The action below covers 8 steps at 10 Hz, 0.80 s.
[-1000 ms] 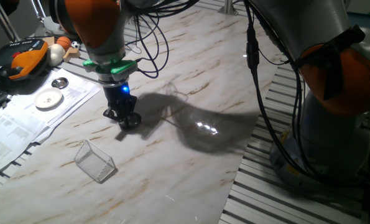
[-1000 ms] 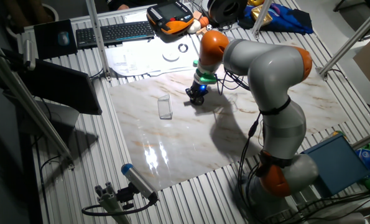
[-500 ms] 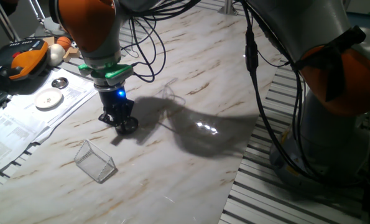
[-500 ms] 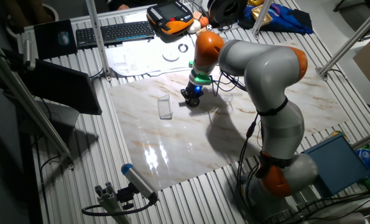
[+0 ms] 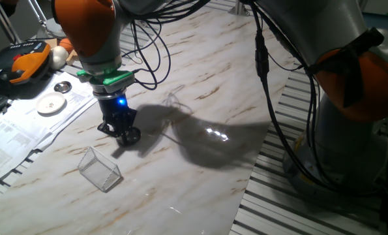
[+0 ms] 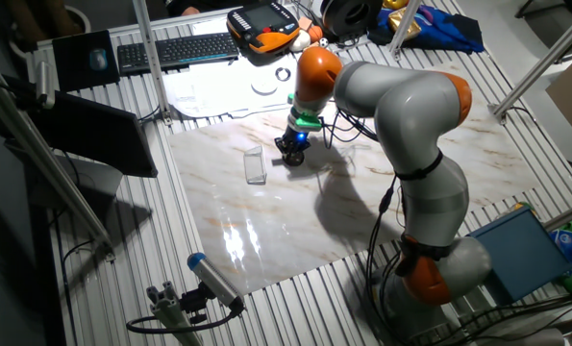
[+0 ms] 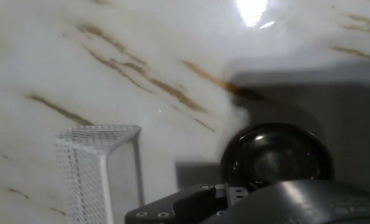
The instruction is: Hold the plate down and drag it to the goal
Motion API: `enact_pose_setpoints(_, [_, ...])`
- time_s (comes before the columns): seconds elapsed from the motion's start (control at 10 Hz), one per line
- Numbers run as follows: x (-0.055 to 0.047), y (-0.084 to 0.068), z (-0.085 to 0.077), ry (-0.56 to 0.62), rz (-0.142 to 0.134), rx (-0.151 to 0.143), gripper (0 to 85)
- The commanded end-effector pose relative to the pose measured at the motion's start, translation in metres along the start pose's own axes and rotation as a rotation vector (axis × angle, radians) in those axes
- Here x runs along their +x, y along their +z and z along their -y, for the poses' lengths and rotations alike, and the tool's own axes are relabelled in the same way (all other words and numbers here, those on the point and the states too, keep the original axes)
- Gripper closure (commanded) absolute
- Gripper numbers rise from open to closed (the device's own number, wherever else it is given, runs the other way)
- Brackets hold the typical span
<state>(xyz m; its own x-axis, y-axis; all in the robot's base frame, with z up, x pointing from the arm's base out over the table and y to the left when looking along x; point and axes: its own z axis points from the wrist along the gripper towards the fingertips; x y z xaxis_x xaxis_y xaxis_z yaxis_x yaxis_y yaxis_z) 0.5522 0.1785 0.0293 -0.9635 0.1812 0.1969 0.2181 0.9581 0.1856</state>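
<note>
We find the gripper [image 5: 123, 134] pressed down on the plate [image 5: 132, 136], left of centre in one fixed view, on the marble table [image 5: 200, 85]. In the hand view the plate [image 7: 275, 157] shows as a dark shiny dome at lower right, partly covered by the hand's black housing along the bottom edge. The fingers are hidden there, but the jaws are closed, with nothing between them. We judge that the hand bears on the plate from above and does not clamp it.

The relation that governs the next move is plate to goal. In one fixed view the goal [image 5: 100, 168] lies below and slightly left of the gripper, near but apart, with bare table between. In the hand view the goal [image 7: 99, 168] stands at lower left, the plate at lower right, a strip of table separating them. In the other fixed view the goal [image 6: 255, 165] sits just left of the gripper [image 6: 287, 152].

We judge the drag to be well along but unfinished. The remaining travel runs toward the lower left of one fixed view. Downward pressure must hold, or the smooth plate may slip out on the glossy top.
</note>
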Motion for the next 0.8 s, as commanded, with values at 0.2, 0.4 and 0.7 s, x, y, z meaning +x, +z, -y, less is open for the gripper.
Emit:
enact_pose_setpoints(0.2, [-0.0029, -0.0012, 0.0032, -0.007, 0.003, 0.004, 85.0])
enact_pose_setpoints(0.4, [-0.0045, -0.0015, 0.0044, -0.012, 0.004, 0.007, 85.0])
enact_pose_setpoints(0.7, [-0.005, -0.0002, 0.0043, -0.015, 0.005, 0.008, 85.0])
